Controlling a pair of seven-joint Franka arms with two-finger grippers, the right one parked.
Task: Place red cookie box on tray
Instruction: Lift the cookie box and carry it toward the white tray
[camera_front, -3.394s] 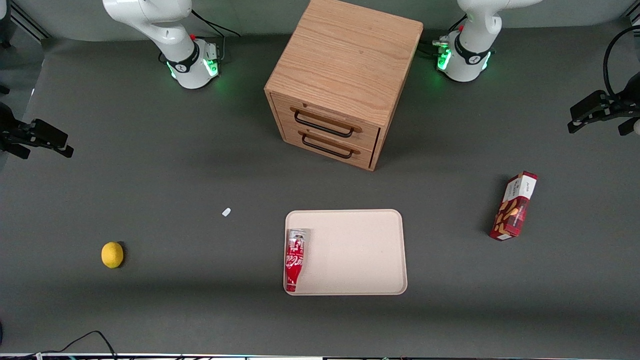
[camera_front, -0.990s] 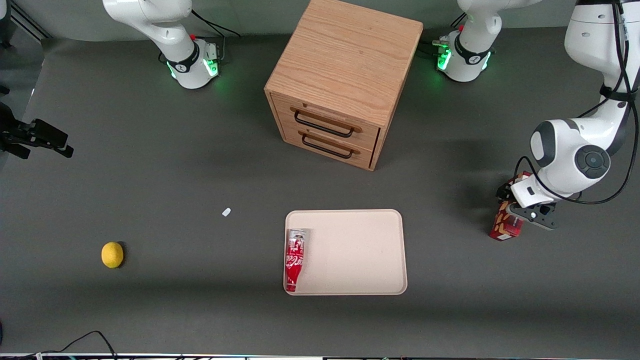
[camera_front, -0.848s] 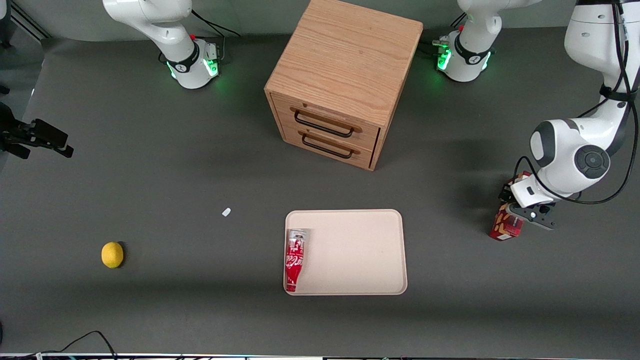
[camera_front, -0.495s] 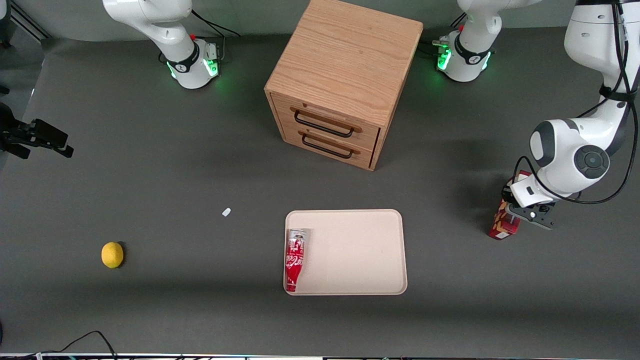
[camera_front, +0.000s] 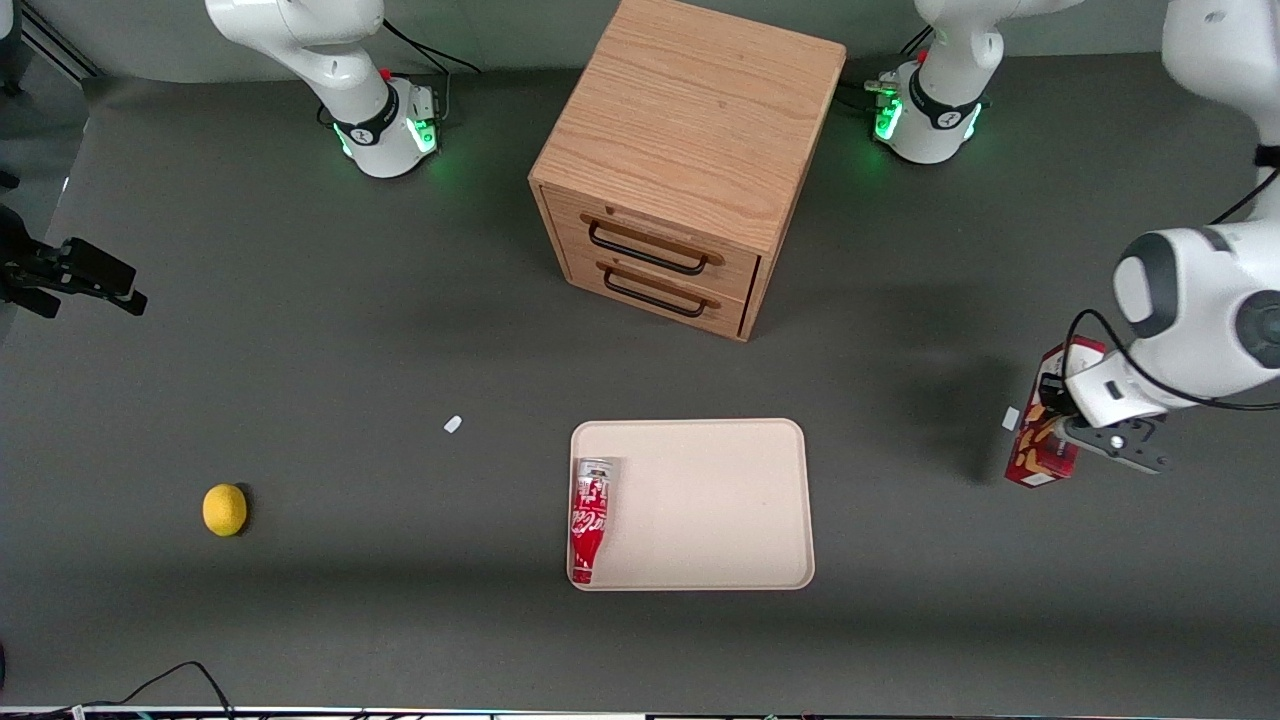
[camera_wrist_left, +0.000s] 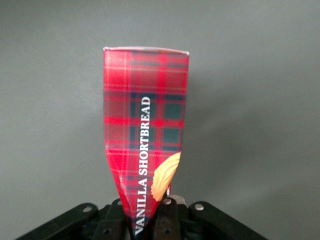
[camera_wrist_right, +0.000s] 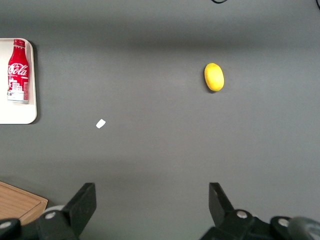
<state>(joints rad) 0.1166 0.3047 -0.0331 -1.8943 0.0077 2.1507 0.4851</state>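
The red cookie box (camera_front: 1042, 458) is held in my left gripper (camera_front: 1072, 425), above the table toward the working arm's end, with its shadow apart from it on the mat. In the left wrist view the tartan box (camera_wrist_left: 145, 125) sticks out from the gripper (camera_wrist_left: 150, 220), and its near end is squeezed between the shut fingers (camera_wrist_left: 172, 220). The cream-beige tray (camera_front: 730, 500) lies in the middle of the table, nearer to the front camera than the cabinet, well apart from the box.
A red Coca-Cola bottle (camera_front: 590, 520) lies along the tray's edge toward the parked arm. The wooden two-drawer cabinet (camera_front: 690, 150) stands farther back. A lemon (camera_front: 224, 509) lies toward the parked arm's end. Small white scraps (camera_front: 453, 424) (camera_front: 1011, 418) lie on the mat.
My gripper came down over the box and shut on it. In the last half second it has lifted and carried the box a little toward the working arm's end, uncovering a white scrap.
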